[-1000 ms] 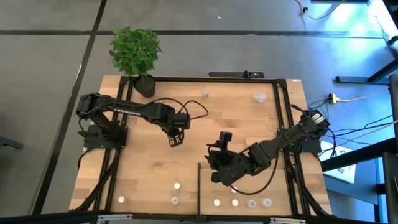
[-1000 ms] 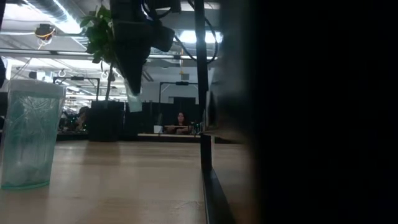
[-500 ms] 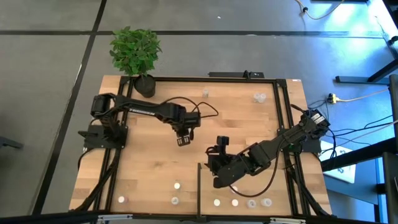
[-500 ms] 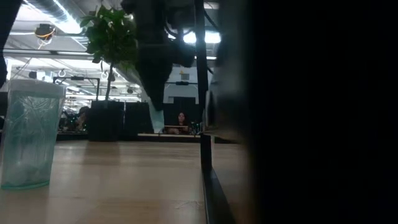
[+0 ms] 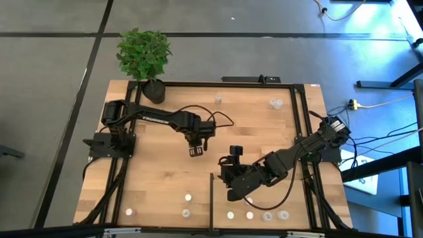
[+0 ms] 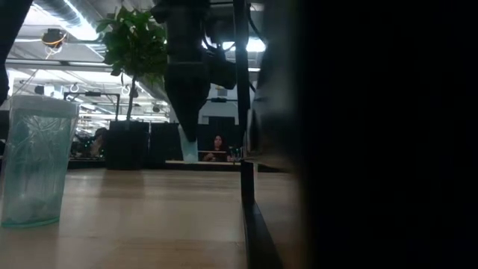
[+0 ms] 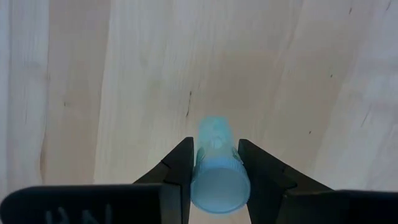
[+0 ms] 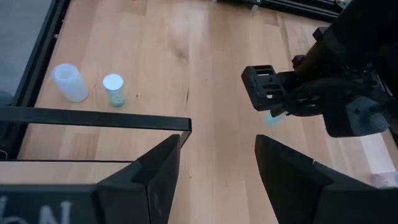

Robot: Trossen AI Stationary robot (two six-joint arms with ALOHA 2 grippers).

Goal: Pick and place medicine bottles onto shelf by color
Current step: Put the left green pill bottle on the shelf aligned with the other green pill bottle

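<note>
My left gripper [image 5: 195,151] hangs over the middle of the table, pointing down, shut on a pale blue translucent medicine bottle [image 7: 215,163]. The low view shows that bottle [image 6: 188,148] below the dark gripper. My right gripper [image 8: 217,163] stands open with nothing between its fingers, just right of the left one [image 8: 273,93], near the far end of the shelf's black edge strip [image 5: 211,198]. The shelf [image 5: 221,205] is the pale panel right of that strip. A few bottles [image 5: 249,215] stand on it at the near edge. Others [image 5: 188,197] stand on the table left of the strip. My left gripper pinches the bottle between its two fingers [image 7: 184,160], on the sides of its upper body just under the cap [image 7: 200,167]. The fingers come from above, pointing down. The bottle hangs upright below them, cap up, its bottom [image 6: 188,157] clear of the table.
A potted plant [image 5: 145,59] stands at the far left corner. Two bottles [image 5: 218,99] [image 5: 275,103] stand near the far edge. A translucent bottle [image 6: 33,161] stands close to the low camera. Left of the strip stand three bottles [image 8: 69,81] [image 8: 113,89].
My left gripper has carried the bottle toward the table's right edge and a little nearer, has sunk lower, and has rolled slightly about its pointing line. The bottle has stayed upright and clear of the table.
</note>
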